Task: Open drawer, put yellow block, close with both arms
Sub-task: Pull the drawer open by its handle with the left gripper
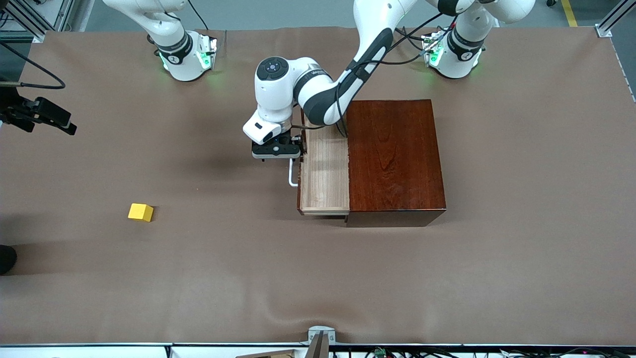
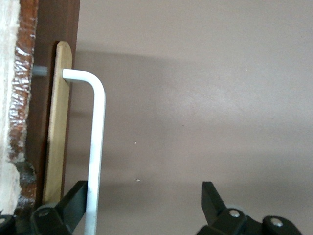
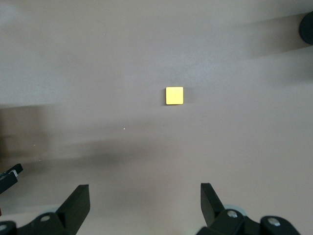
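Drawer stands pulled partly out of the dark reddish-brown wooden box, toward the right arm's end of the table, its pale wood interior showing. The left gripper is at the white handle, fingers spread apart, the bar lying against one finger and not clamped. The right gripper hangs high above the brown table with its fingers wide apart and nothing between them; its wrist view looks straight down on the yellow block, which rests on the table well apart from the drawer, toward the right arm's end and nearer the front camera
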Motion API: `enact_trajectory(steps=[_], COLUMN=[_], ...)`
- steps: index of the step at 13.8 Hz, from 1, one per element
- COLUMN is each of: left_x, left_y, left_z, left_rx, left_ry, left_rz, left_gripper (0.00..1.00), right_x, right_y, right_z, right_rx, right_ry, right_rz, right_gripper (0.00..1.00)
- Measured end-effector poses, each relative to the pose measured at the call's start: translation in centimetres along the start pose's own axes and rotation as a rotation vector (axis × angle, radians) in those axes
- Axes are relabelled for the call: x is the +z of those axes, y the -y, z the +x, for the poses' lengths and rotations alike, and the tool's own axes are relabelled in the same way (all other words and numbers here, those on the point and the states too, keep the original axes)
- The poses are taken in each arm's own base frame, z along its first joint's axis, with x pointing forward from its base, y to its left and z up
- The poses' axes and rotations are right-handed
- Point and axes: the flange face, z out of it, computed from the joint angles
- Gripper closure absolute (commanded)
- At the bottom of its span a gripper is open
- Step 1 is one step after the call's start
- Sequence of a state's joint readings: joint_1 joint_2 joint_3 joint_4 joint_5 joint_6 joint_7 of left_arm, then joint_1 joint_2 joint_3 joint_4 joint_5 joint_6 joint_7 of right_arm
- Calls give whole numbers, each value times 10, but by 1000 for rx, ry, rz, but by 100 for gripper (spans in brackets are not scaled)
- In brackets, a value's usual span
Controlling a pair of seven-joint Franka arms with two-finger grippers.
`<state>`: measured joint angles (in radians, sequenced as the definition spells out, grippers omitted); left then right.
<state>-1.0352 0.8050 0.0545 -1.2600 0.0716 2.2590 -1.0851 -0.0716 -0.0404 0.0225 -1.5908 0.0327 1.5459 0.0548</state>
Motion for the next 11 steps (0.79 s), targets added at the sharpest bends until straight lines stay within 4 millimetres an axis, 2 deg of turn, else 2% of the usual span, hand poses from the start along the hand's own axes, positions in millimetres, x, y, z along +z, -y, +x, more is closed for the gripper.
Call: enact_trajectory(steps=[2, 5, 11], left_x=[-2, -15, -28], left_y=[-2, -8, -5], left_z=[1, 7, 27], left_rx=[-2, -6, -34], left_ry=[-8, -37, -62], left_rz=[-16, -70, -115], left_gripper=[0, 0, 0], right_x=[0, 0, 0], right_y=[0, 0, 0], right_z=[0, 0, 0], right_rx=[0, 0, 0], right_ry=[0, 0, 1], right_rz=[0, 0, 0], right_gripper=[0, 0, 0])
